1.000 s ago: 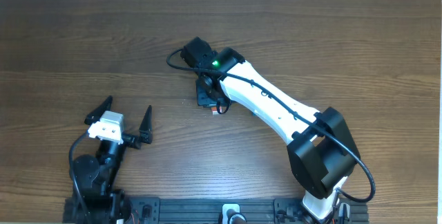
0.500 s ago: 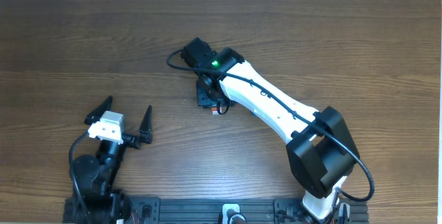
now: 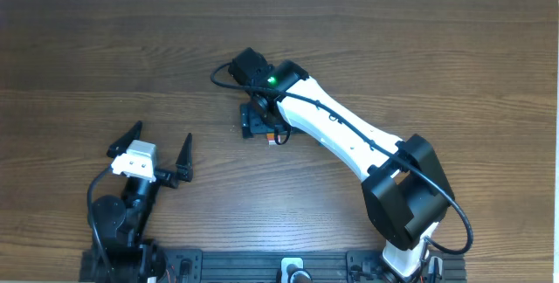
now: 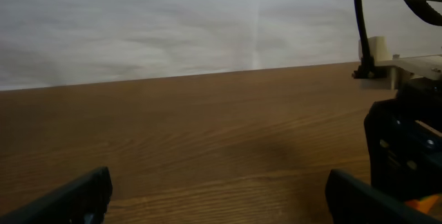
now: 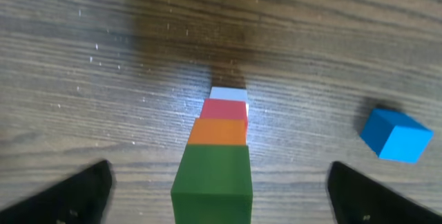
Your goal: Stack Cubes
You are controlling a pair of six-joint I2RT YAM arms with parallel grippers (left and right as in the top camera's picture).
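Note:
In the right wrist view a stack of cubes stands on the wooden table, seen from above: a green cube on top, then an orange cube, a red cube and a white cube lowest. My right gripper is open, with one finger on each side of the stack and a wide gap to the green cube. A blue cube lies alone on the table beside the stack. In the top view the right gripper is near the table's middle. My left gripper stands open at the lower left, holding nothing.
The wooden table stretches bare around the stack. In the left wrist view the right arm's black wrist shows, with a white wall behind the table's far edge.
The right gripper's fingers have spread wider over the stack. The left arm has not moved.

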